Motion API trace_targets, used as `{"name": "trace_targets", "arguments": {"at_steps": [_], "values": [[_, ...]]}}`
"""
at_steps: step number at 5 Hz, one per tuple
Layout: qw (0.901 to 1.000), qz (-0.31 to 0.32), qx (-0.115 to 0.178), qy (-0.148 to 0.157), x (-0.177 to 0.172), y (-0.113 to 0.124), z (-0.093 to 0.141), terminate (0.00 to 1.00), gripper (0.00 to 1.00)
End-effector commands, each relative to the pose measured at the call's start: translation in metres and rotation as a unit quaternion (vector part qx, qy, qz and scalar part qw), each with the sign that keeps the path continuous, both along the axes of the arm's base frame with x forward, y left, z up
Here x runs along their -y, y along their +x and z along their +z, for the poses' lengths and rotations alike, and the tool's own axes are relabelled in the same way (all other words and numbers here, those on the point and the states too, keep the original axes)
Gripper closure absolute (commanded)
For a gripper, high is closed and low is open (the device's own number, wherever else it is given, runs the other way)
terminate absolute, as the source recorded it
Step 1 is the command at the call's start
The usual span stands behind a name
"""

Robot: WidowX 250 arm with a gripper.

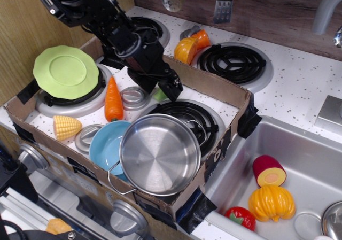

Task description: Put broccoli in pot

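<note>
My gripper mostly hides the broccoli, so its axis is unclear; fingers look pinched on it, far of the pot.

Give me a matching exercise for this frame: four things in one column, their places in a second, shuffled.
Things:
1. carrot
2. plate
3. broccoli
4. tomato half

Places:
A. lying in the sink
B. beside the gripper tip, mostly hidden
C. between the left burner and a silver ring
D. on the left burner

Pairs: 1-C, 2-D, 3-B, 4-A
</note>
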State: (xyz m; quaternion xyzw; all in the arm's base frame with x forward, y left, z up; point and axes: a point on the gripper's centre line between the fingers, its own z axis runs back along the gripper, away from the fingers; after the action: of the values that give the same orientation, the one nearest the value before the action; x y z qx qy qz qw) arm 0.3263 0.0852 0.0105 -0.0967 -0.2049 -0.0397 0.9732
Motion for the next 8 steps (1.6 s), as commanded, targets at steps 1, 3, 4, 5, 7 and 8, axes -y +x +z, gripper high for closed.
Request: {"name": "trace_targets", "arguments": {"at_steps": [1, 3, 4, 5, 7, 8], "values": [[0.9995, -0.017, 0.018, 0.020, 0.003, 0.004, 0.007, 0.00, 0.00], [0.9954, -0.013, 0.044, 0.084, 0.002, 0.008, 0.029, 0.00, 1.00], [0.9931, -0.009, 0.045, 0.108, -0.001, 0.009, 0.050, 0.00, 1.00], [0.9913, 0.006, 0.043, 0.125, -0.004, 0.005, 0.071, 0.00, 1.00], [0.9828, 0.097, 0.040, 0.152, 0.018, -0.047, 0.116, 0.00, 1.00], [0.9754, 0.147, 0.039, 0.160, 0.039, -0.080, 0.126, 0.00, 1.00]]}}
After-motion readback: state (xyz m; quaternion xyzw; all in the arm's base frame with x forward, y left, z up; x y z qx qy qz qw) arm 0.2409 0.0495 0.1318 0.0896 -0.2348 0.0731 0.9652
